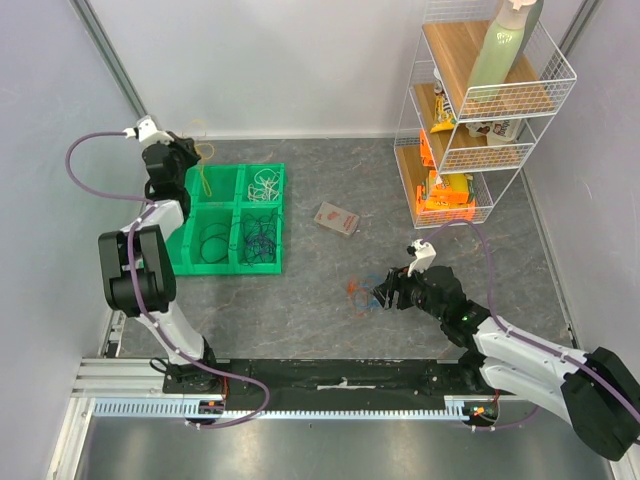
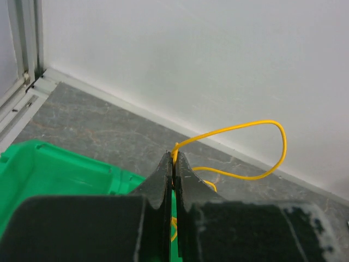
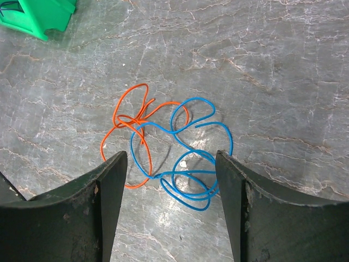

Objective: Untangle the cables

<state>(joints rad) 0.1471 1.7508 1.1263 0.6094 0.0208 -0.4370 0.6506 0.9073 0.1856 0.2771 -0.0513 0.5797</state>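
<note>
My left gripper (image 2: 173,164) pinches a yellow cable (image 2: 256,126) by the green tray (image 2: 54,164), my right gripper (image 3: 169,158) spread wide over an orange cable (image 3: 131,90) tangled with a blue cable (image 3: 191,103).

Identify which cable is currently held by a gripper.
The yellow cable, pinched in the shut left gripper; the orange cable and blue cable lie loose on the table.
</note>
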